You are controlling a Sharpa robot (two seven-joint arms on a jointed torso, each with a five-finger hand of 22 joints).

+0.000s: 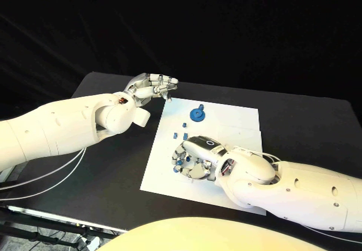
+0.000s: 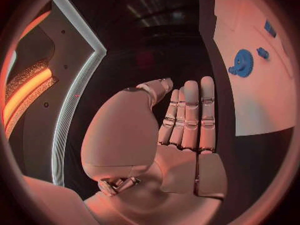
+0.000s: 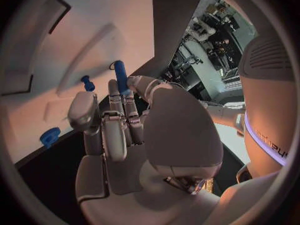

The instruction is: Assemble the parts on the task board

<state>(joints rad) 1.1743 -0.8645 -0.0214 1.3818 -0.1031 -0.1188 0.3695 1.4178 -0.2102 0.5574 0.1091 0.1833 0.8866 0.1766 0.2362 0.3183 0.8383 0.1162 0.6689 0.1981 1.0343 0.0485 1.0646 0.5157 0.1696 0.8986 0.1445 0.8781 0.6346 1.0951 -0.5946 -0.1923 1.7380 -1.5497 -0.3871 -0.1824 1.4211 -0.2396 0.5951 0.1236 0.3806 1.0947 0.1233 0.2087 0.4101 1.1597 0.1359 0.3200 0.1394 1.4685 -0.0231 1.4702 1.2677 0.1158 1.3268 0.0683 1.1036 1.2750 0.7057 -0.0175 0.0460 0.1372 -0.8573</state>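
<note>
Two hands are over the black table (image 1: 113, 172), and the white task board (image 1: 234, 120) at its middle serves as the landmark.

Left hand (image 1: 151, 86): hovers off the board's far left corner, above bare table, just beside the board edge. Left wrist view shows the left hand (image 2: 181, 130) with fingers (image 2: 190, 110) straight and side by side, thumb alongside, nothing between them. Holding nothing.

Right hand (image 1: 198, 157): over the near left part of the board, palm down, fingers curled toward the board surface. In the right wrist view the right hand (image 3: 137, 130) has a long blue peg (image 3: 120, 77) standing up at its fingertips, between thumb and fingers; it reads as pinched, though the contact itself is partly hidden.

Parts on the board:
- Blue gear (image 1: 198, 114) lies flat on the far half of the board, well apart from both hands; also seen in the left wrist view (image 2: 242, 63).
- Small blue pieces (image 1: 184, 125) sit between the gear and the right hand, near the board's left edge.
- More blue bits (image 1: 181, 162) lie under and beside the right hand's fingers; cannot tell their exact shape.
- A short blue peg (image 3: 88, 82) stands on the board just beside the held peg.
</note>
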